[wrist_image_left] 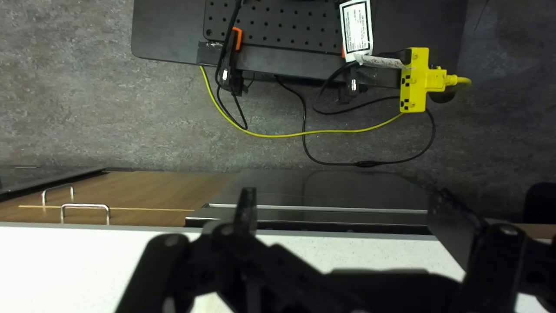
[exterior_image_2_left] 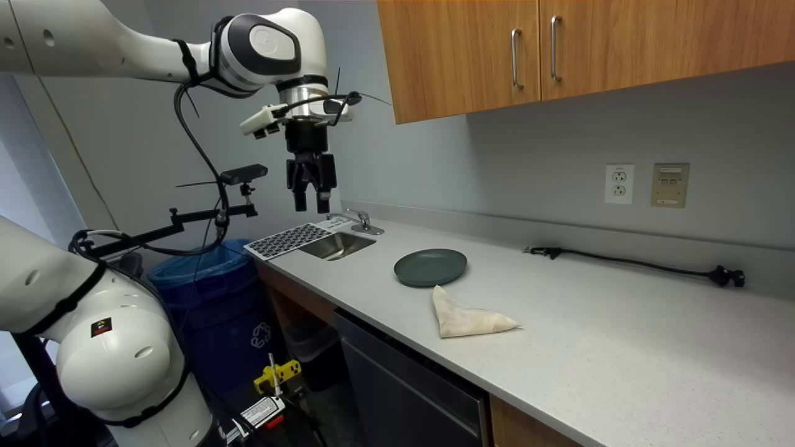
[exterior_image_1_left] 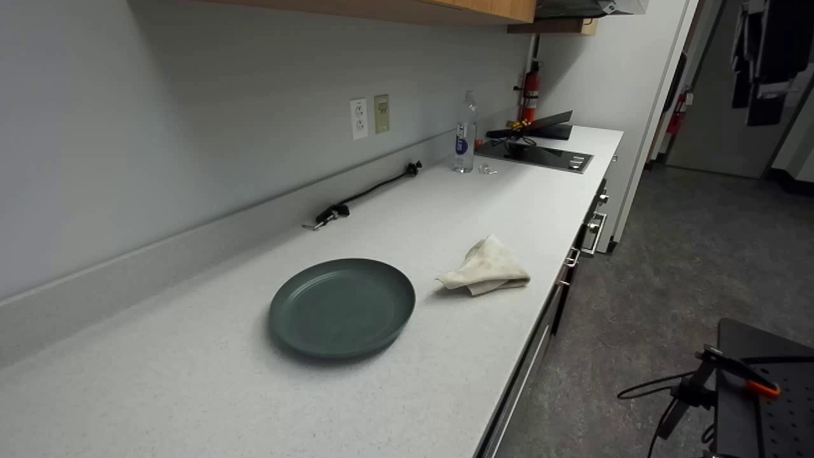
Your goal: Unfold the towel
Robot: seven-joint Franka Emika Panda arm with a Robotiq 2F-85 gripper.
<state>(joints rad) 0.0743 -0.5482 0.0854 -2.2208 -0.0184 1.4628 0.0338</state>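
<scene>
We see the gripper (exterior_image_2_left: 312,209) up in the air, its jaws spread wide. The towel (exterior_image_2_left: 469,319) lies on the counter (exterior_image_2_left: 608,360), lower than the jaws and well apart from them. It is folded up, so its inside layers are hidden. In the wrist view, the blurry fingers (wrist_image_left: 246,211) and other dark gripper parts cover much of the counter. A small pale bit (wrist_image_left: 210,304) peeks out under them; we cannot tell what it is. In an exterior view, a dark shape (exterior_image_1_left: 779,51) is cut off in a top corner and hard to make out.

The counter is white with tiny specks. A green plate (exterior_image_2_left: 430,267) sits near the towel, also lower than the jaws. Wooden cupboards (exterior_image_2_left: 459,56) hang on the wall (exterior_image_2_left: 534,149) across the counter from the jaws. Far under the jaws is a grey floor (wrist_image_left: 108,126).
</scene>
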